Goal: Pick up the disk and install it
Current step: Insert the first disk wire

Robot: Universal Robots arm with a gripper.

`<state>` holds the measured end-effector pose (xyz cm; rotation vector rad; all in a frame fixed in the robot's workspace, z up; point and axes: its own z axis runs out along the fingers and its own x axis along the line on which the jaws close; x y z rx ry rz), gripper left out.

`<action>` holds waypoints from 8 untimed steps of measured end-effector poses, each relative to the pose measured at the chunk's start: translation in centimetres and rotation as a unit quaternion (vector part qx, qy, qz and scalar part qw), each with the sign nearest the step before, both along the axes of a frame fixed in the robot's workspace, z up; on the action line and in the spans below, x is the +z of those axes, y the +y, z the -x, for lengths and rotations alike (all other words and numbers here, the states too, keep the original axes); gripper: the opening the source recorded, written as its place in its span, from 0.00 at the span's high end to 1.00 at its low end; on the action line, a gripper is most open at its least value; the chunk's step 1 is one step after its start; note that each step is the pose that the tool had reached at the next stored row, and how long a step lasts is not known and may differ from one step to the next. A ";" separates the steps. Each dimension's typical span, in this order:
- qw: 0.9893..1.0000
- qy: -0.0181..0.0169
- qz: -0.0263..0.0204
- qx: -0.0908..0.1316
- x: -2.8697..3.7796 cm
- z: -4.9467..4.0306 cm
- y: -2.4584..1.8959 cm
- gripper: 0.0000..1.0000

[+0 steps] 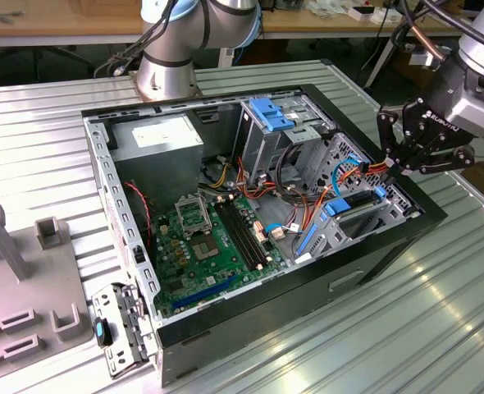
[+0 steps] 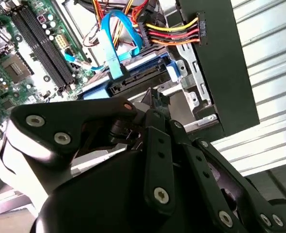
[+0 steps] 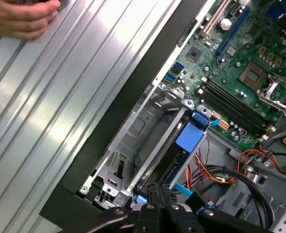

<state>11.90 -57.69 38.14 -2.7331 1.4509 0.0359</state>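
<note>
Blue rails: they frame the disk (image 3: 168, 167), which stands on edge in the metal bay at the near right corner of the case (image 1: 308, 289).
Disk place: low between the bay walls. I judge it almost seated, but I cannot tell if it is fully home.
Long axis: it runs along the near wall of the case, from the motherboard (image 1: 201, 238) side on the left out to the right wall.
Gripper: the gripper (image 1: 392, 164) hangs at the right end of the disk, just above the case rim, pointing down and left.
Grip: its fingers (image 3: 151, 193) are drawn together with only a thin slit between. I see nothing held, and the tips are touching or just beside the disk's end.
Direction: from the tips the disk stretches away to the left, along its own length.
Person: a hand (image 3: 22, 17) lies on the ribbed table (image 1: 406, 328), well apart from the bay.
</note>
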 end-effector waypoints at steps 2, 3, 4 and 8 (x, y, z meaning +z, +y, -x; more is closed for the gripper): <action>1.000 -0.005 -0.003 0.000 0.00 -0.38 -0.01 0.89; 1.000 -0.006 -0.003 0.000 0.00 -0.56 -0.01 0.89; 1.000 -0.010 -0.003 0.000 0.00 -1.10 0.08 0.89; 1.000 -0.012 -0.003 0.001 -0.11 -2.24 1.21 0.89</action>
